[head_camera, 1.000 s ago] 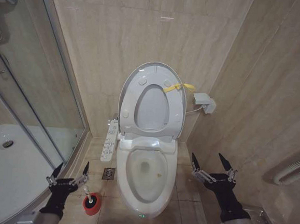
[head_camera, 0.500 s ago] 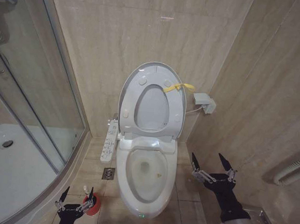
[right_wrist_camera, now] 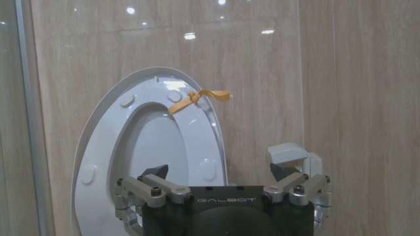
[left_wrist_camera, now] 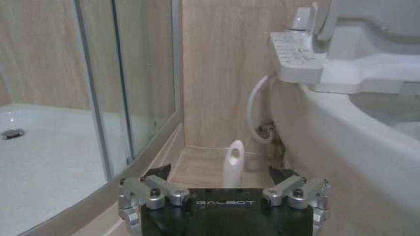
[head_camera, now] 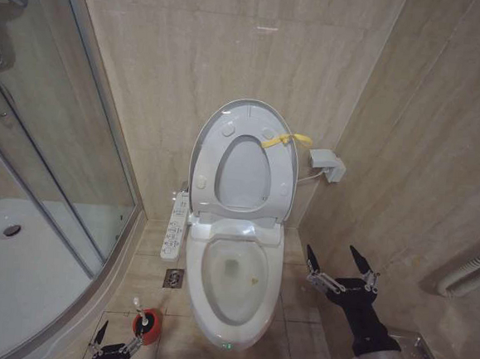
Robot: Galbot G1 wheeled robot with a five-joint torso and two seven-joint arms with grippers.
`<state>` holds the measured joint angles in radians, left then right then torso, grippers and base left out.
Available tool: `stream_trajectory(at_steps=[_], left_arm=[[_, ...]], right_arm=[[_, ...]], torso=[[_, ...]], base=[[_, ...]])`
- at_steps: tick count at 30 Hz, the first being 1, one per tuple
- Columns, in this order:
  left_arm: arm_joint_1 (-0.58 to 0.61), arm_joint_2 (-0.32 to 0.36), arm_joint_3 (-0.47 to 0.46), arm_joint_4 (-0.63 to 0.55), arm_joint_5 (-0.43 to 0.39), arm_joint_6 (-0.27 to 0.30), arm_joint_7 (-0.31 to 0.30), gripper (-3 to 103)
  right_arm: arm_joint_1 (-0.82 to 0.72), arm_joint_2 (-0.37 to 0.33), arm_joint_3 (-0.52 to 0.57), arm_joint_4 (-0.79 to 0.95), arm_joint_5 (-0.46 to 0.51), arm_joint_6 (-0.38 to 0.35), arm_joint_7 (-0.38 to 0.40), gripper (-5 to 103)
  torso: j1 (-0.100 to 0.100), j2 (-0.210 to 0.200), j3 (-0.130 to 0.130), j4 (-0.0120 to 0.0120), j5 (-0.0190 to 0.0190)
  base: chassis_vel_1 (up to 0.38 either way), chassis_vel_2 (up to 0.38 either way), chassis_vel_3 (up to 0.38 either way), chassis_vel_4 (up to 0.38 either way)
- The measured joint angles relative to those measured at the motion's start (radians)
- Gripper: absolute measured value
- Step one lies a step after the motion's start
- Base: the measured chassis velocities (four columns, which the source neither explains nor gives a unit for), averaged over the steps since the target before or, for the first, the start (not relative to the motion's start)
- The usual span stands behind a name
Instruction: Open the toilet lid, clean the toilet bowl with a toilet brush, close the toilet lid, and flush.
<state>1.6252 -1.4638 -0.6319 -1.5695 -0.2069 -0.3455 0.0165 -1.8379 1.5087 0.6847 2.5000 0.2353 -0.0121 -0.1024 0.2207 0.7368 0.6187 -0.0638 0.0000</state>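
Toilet lid (head_camera: 243, 159) upright, left hand (head_camera: 116, 342) spread beside toilet brush (head_camera: 140, 312); right hand (head_camera: 339, 265) open, seemingly clear of toilet bowl (head_camera: 268, 311).

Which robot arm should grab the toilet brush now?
Probably the left. The left gripper is open right beside the toilet brush in its red holder, the handle ahead of its fingers. The right gripper waits across the toilet bowl.

Head cam looks down; head and right wrist share toilet lid (head_camera: 244, 159).

Toilet lid (head_camera: 244, 159) upright; toilet brush (head_camera: 139, 309) in holder.
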Motion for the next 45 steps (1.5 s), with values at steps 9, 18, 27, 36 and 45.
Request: stream_trajectory(at_steps=[9,18,27,36,45], left_arm=[[-0.140,0.069,-0.002,0.159,-0.006,-0.060,0.097,100],[-0.220,0.090,0.009,0.252,-0.009,-0.074,0.156,100],[-0.263,0.086,0.028,0.312,0.012,-0.095,0.178,99],[-0.263,0.086,0.023,0.320,0.018,-0.101,0.190,83],[-0.262,0.087,0.009,0.332,0.017,-0.118,0.217,56]], right_arm=[[0.000,0.000,0.000,0.000,0.000,0.000,0.000,100],[0.000,0.000,0.000,0.000,0.000,0.000,0.000,100],[0.000,0.000,0.000,0.000,0.000,0.000,0.000,100],[0.000,0.000,0.000,0.000,0.000,0.000,0.000,100],[0.000,0.000,0.000,0.000,0.000,0.000,0.000,100]], torso=[[0.000,0.000,0.000,-0.0002,-0.0001],[0.000,0.000,0.000,-0.0001,0.0000],[0.000,0.000,0.000,-0.0001,0.0000],[0.000,0.000,0.000,0.0000,0.0000],[0.000,0.000,0.000,-0.0001,0.0000]], base=[[0.000,0.000,0.000,0.000],[0.000,0.000,0.000,0.000],[0.000,0.000,0.000,0.000],[0.000,0.000,0.000,0.000],[0.000,0.000,0.000,0.000]])
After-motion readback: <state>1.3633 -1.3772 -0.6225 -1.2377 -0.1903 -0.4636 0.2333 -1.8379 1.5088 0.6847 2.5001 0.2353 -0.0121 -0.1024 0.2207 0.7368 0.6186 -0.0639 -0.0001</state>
